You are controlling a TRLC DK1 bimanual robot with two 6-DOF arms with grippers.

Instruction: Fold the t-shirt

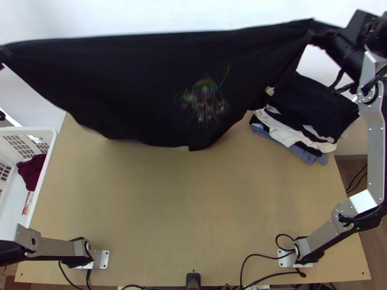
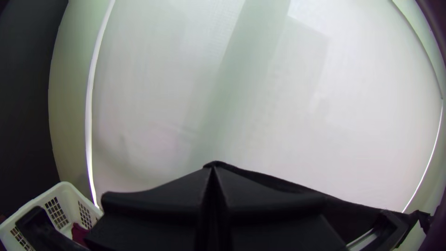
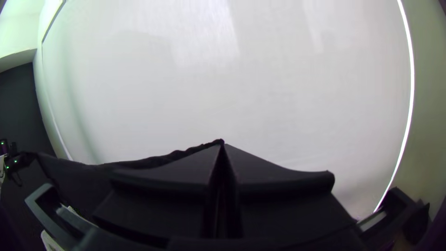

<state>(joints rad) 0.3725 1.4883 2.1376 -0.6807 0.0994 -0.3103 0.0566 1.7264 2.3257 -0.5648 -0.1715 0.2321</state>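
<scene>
Our left tool (image 2: 213, 170) and right tool (image 3: 222, 146) pinch the black t-shirt (image 1: 140, 82), stretched between them; pulling wider could slip a corner free.

from my end, the l arm (image 1: 57, 246) & r arm (image 1: 376, 145) are silver-grey metal w/ blk joints (image 1: 371, 222), dotted w/ small screws (image 1: 370, 129). base plates (image 1: 104, 259) are pale metal. a blk cable (image 1: 276, 239) loops near the r one. r arm has a tiny grn light (image 1: 358, 228). my jaws: wide, flat, blk.
</scene>
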